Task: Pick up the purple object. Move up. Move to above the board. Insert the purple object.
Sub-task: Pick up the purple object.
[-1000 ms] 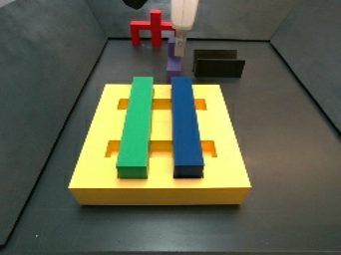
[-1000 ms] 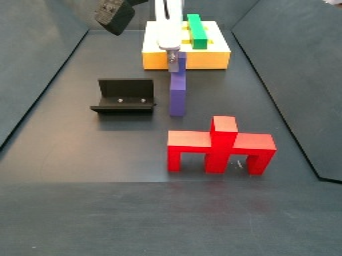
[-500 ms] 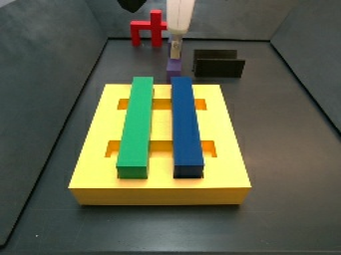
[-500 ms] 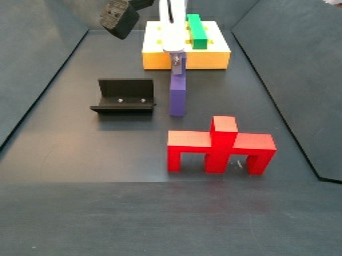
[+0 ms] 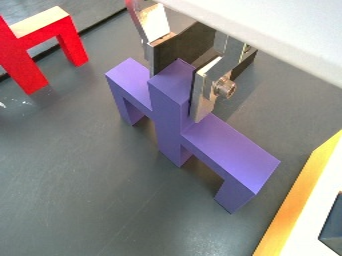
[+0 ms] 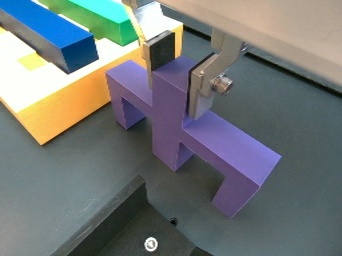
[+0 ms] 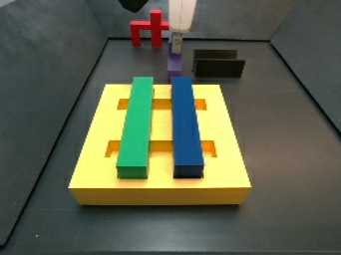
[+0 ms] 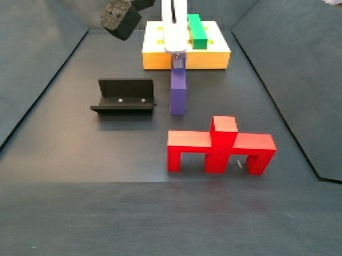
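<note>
One dark grey counter (image 8: 80, 200) with sloped walls carries everything. The end effector (image 5: 185, 72) straddles the purple object's (image 5: 187, 135) upright stem, fingers (image 6: 203, 80) pinching it, between the board (image 7: 160, 179) and red piece (image 8: 221, 147).

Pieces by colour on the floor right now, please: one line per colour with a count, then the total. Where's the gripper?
Purple: 1, the purple object, its stem between the fingers of the gripper
Red: 1, the red piece
Yellow: 1, the board
Green: 1, the green bar
Blue: 1, the blue bar
Dark: 1, the fixture
Total: 6
</note>
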